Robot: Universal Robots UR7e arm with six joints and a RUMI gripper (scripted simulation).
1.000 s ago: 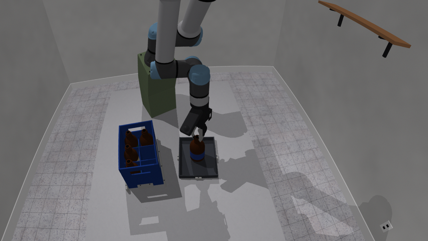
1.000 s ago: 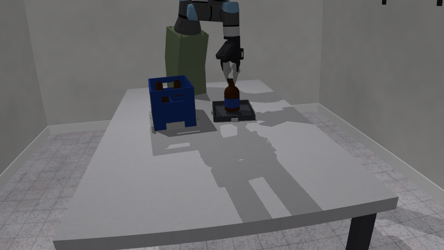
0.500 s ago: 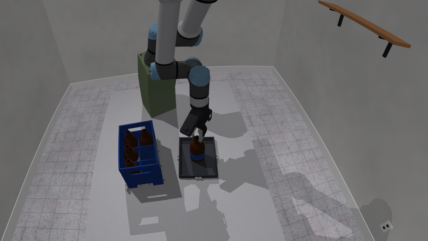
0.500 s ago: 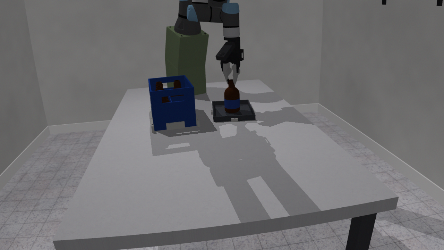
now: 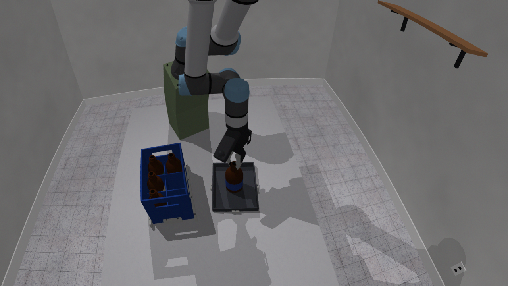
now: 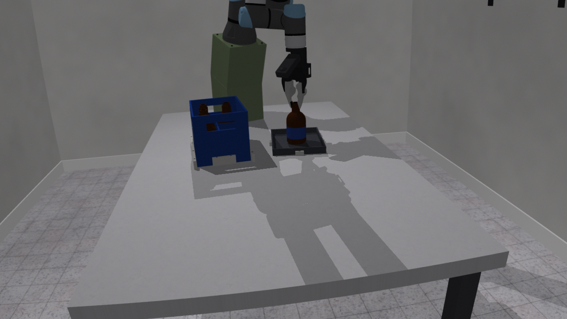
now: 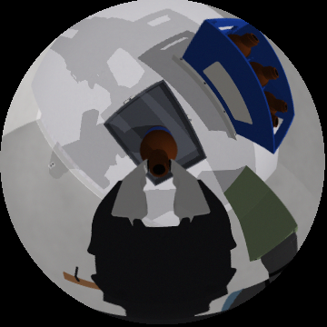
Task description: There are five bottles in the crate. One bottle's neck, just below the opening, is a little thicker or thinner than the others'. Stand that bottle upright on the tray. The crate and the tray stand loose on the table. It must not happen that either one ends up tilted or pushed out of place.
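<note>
A brown bottle with a blue label (image 5: 233, 180) (image 6: 296, 127) (image 7: 157, 147) stands upright in the dark tray (image 5: 218, 203) (image 6: 315, 148) (image 7: 133, 119). My gripper (image 5: 235, 163) (image 6: 294, 102) (image 7: 158, 160) is shut on the bottle's neck from above. The blue crate (image 5: 172, 211) (image 6: 222, 143) (image 7: 236, 97) stands left of the tray and holds several brown bottles (image 5: 155, 163) (image 5: 173, 161) (image 5: 154, 180) (image 7: 265, 71). Two of its cells on the tray side look empty.
The green pedestal (image 5: 184, 106) (image 6: 238, 75) (image 7: 261, 218) of the arm stands behind the crate and tray. A wooden shelf (image 5: 433, 30) hangs on the right wall. The table's front edge (image 6: 277, 293) is far from the tray.
</note>
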